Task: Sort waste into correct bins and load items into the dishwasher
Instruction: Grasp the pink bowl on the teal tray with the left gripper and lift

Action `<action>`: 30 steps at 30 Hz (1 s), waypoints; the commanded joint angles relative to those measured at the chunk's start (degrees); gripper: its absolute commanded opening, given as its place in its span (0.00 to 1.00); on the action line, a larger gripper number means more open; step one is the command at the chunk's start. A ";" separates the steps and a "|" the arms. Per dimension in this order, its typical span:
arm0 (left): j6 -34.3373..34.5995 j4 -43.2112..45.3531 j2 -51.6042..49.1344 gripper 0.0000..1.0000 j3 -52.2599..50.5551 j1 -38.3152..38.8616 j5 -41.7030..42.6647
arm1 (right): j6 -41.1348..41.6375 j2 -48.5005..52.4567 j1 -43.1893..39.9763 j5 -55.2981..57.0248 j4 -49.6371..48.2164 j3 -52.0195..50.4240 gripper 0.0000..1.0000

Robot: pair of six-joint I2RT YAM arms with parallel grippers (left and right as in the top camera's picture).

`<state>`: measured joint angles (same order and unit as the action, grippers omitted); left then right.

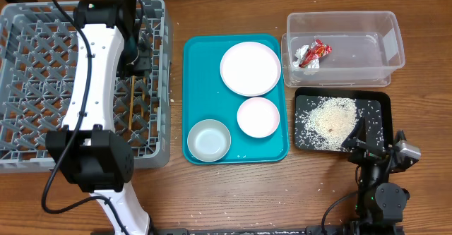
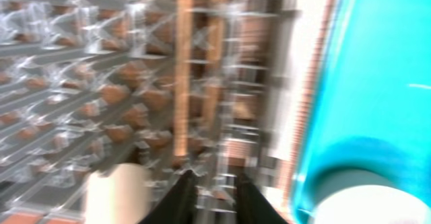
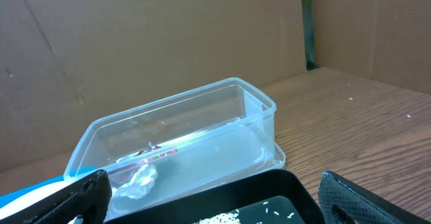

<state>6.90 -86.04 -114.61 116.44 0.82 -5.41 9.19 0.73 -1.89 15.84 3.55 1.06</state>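
My left gripper (image 1: 139, 57) hangs over the right side of the grey dishwasher rack (image 1: 28, 65). In the blurred left wrist view its fingers (image 2: 180, 198) stand slightly apart with only lattice between them. Two wooden chopsticks (image 2: 183, 69) lie in the rack just beyond the tips (image 1: 138, 99). A pale cup-like shape (image 2: 114, 194) sits beside the left finger. On the teal tray (image 1: 201, 73) rest the white plate (image 1: 250, 68), small white bowl (image 1: 258, 116) and grey metal bowl (image 1: 209, 140). The foil wrapper (image 1: 313, 53) lies in the clear tub (image 1: 385, 44). Rice (image 1: 332, 118) fills the black tray (image 1: 378, 108). My right gripper (image 1: 364, 137) is open at that tray's near edge.
The rack's slotted walls lie below my left gripper. A few rice grains are scattered on the wooden table (image 1: 296, 185) near the black tray and along the front edge. Cardboard walls (image 3: 135, 42) stand behind the clear tub (image 3: 182, 130).
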 commanded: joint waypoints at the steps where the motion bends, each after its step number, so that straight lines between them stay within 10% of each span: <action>1: -2.97 -1.99 4.26 0.12 1.68 3.43 13.99 | -0.04 -0.57 -0.37 -0.02 -0.39 -0.61 1.00; 13: 13.05 -2.86 15.45 0.11 -6.23 25.33 0.13 | -0.04 -0.57 -0.37 -0.02 -0.39 -0.61 1.00; 19: 19.56 12.87 15.08 0.54 -21.62 31.10 2.62 | -0.04 -0.57 -0.37 -0.02 -0.39 -0.61 1.00; 22: 19.43 22.12 13.35 0.57 -27.10 31.76 11.52 | -0.04 -0.57 -0.37 -0.02 -0.39 -0.61 1.00; 30: 19.32 30.03 4.50 0.36 -29.81 32.06 11.74 | -0.04 -0.57 -0.37 -0.02 -0.39 -0.61 1.00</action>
<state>25.19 -56.62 -106.43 87.29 32.56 5.13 9.19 0.73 -1.91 15.84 3.55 1.06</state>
